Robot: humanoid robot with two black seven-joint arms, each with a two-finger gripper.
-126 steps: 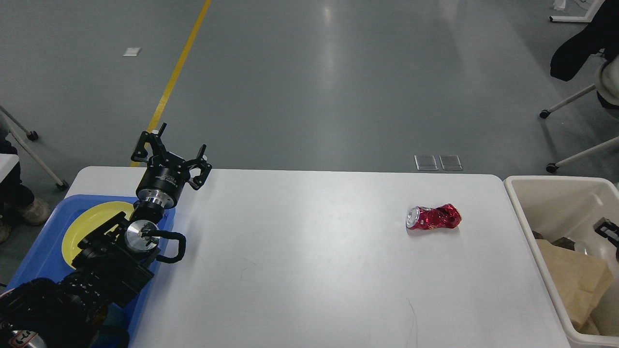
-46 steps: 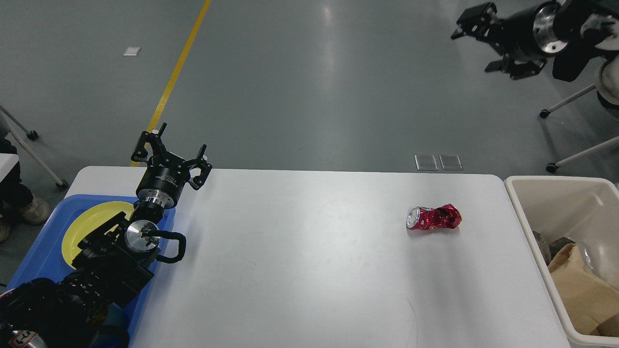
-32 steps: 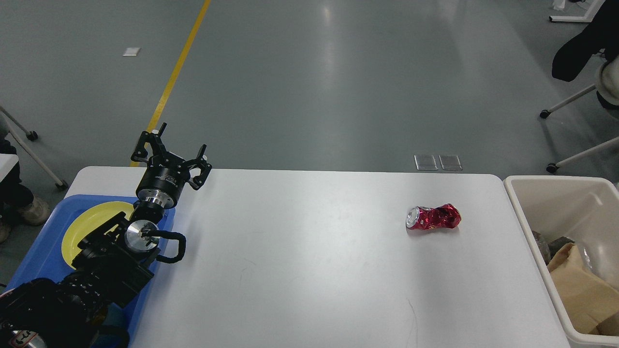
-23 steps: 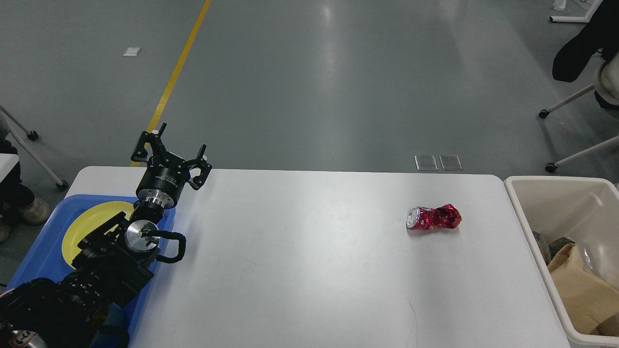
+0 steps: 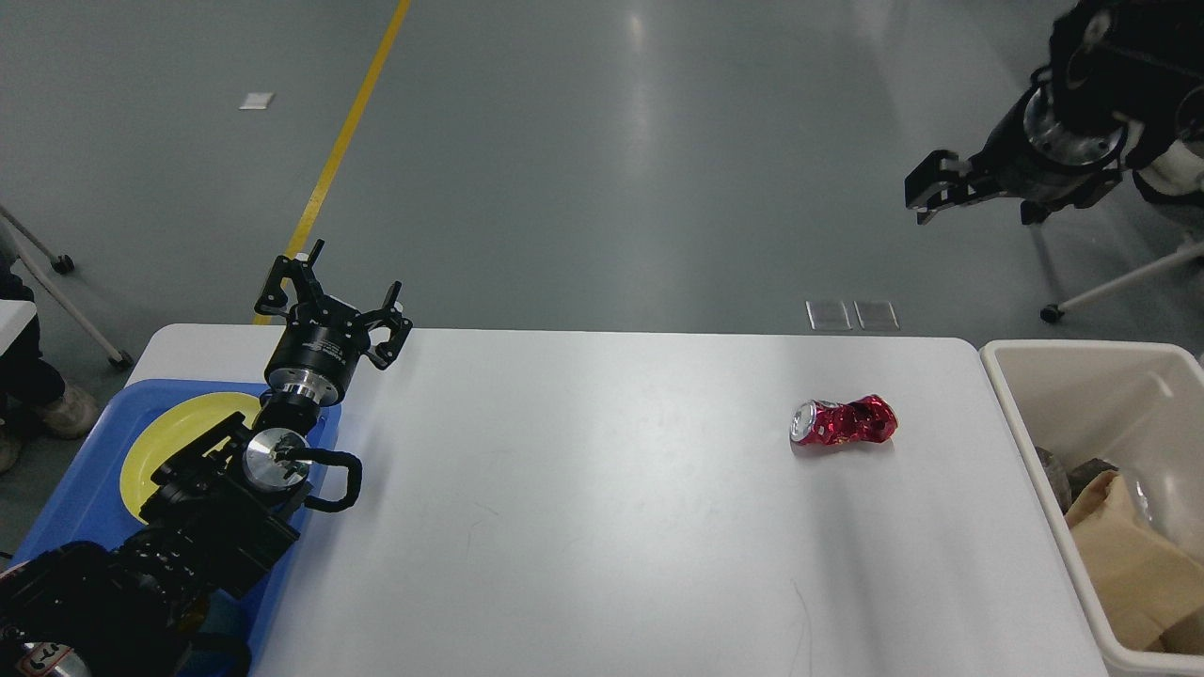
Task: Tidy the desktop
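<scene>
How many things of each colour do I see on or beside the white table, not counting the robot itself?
Red: 1, the crushed can lying on the desktop
Blue: 1, the tray
Yellow: 1, the plate in the tray
Cream: 1, the bin
Brown: 1, the paper bag in the bin
Total: 5

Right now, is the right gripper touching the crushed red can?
Apart. In the head view the right gripper hangs high at the upper right over the floor, while the crushed red can lies alone on the desktop, with open space between them.
</scene>
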